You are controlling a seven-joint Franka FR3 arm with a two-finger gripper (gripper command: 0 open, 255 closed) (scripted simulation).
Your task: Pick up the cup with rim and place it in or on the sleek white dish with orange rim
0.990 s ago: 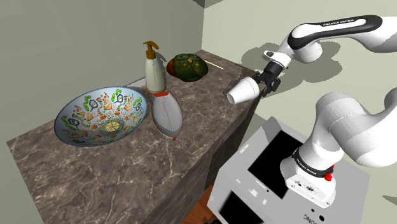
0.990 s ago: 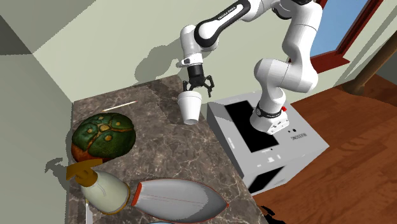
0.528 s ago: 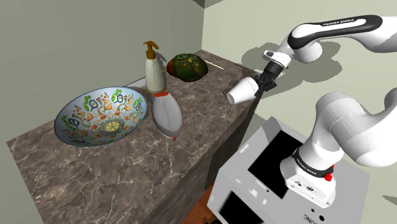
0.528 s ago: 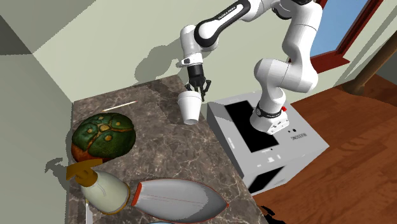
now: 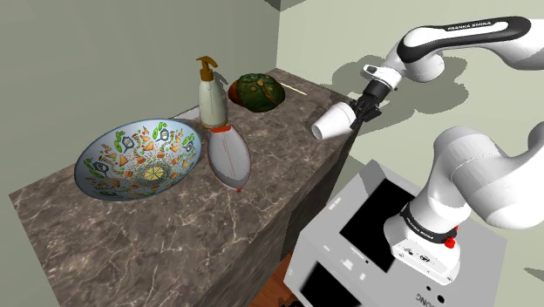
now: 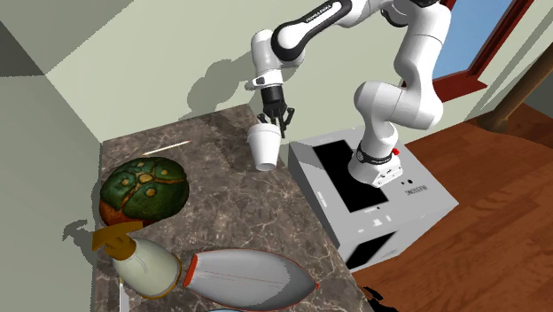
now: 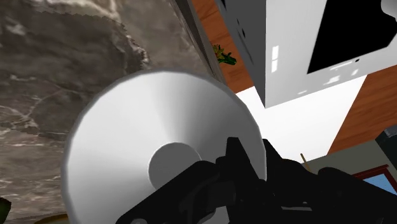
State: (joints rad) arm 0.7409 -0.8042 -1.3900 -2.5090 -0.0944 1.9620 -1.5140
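My gripper (image 6: 273, 120) is clamped on the wall of the white cup (image 6: 264, 146), at its rim, with the fingers drawn close together. The cup hangs tilted at the corner of the marble counter (image 5: 174, 244) nearest my stand (image 6: 416, 191).

Step in hand, by my judgement: the grasp is made and the lift is starting; transport has not begun.

The target dish (image 5: 229, 157), a narrow white one with an orange rim, lies well apart from the cup, just beside the soap bottle (image 5: 210, 96) and near the patterned bowl (image 5: 135, 161).

The next move calls for raising the cup clear, then carrying it across the counter and lowering it onto the dish without striking the bottle.

- Whether the cup's base is clear of the counter cannot be confirmed.
- In the wrist view my fingers' own bulk hides their contact with the rim.
- The second exterior view's lower edge cuts off the dish.
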